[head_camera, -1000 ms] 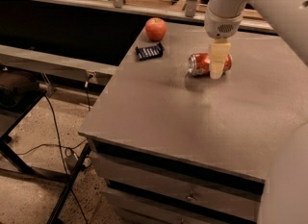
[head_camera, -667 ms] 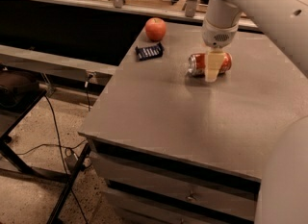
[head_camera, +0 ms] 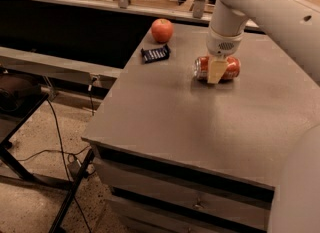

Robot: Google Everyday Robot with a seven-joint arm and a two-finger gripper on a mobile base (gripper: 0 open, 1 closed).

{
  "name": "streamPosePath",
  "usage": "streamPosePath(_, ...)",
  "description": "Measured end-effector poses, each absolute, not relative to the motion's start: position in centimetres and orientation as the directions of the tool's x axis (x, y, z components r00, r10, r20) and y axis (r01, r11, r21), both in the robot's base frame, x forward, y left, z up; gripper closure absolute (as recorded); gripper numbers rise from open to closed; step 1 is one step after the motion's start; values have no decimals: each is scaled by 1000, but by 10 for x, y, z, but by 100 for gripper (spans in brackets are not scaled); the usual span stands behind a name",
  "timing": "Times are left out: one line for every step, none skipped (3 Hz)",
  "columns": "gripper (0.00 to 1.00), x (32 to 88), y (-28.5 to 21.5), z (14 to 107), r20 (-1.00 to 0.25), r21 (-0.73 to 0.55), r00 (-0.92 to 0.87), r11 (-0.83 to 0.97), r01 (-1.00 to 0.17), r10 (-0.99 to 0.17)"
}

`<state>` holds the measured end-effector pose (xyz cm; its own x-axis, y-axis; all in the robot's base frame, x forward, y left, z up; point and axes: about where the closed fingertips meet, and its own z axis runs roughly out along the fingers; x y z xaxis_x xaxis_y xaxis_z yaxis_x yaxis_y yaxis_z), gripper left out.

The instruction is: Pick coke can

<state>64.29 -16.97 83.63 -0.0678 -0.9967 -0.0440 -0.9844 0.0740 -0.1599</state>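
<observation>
The coke can lies on its side on the grey table, right of centre near the back, its silver top facing left. It is red-orange with white markings. My gripper hangs straight down from the white arm and sits right at the can's middle, covering part of it. The can rests on the table top.
A red apple stands at the table's back left corner. A small flat dark blue packet lies just in front of it, left of the can. The table's left and front edges drop to the floor, where cables run. A shelf with clutter stands behind.
My gripper has shifted a little left along the can, from its right end to its middle, and sits lower. The can, apple and packet have not moved.
</observation>
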Motion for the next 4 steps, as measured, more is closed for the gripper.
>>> streamPosePath(99, 643, -170, 836, -44, -160, -68, 74, -984, -997)
streamPosePath(100, 632, -183, 884, -115, -223, -98, 122, -967, -989)
streamPosePath(100, 618, -198, 935, -219, -266, -131, 188, -946, -967)
streamPosePath(100, 619, -195, 939, -237, -272, -127, 191, -943, -963)
